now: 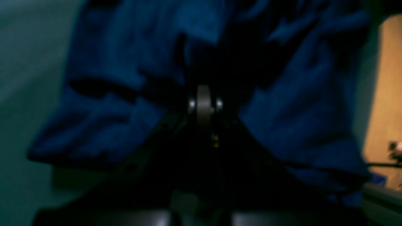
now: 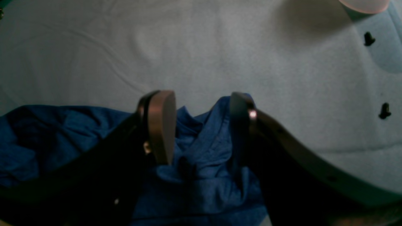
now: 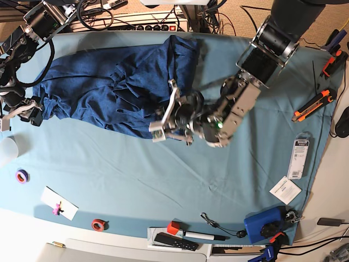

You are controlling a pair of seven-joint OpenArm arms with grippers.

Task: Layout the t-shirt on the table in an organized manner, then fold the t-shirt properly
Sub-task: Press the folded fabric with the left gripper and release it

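With the left gripper (image 3: 163, 117) clamped shut at the shirt's (image 3: 109, 90) near edge and the right gripper (image 2: 201, 125) partly open over a bunched corner, the crumpled shirt on the tabletop (image 3: 163, 180) could probably get dragged lopsided if only one side is pulled.

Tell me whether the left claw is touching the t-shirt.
Touching. In the left wrist view, the left claw is shut into the t-shirt, with blue fabric bunched around its tips.

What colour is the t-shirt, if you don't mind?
Plain dark navy blue, no print; the t-shirt shows best in the base view.
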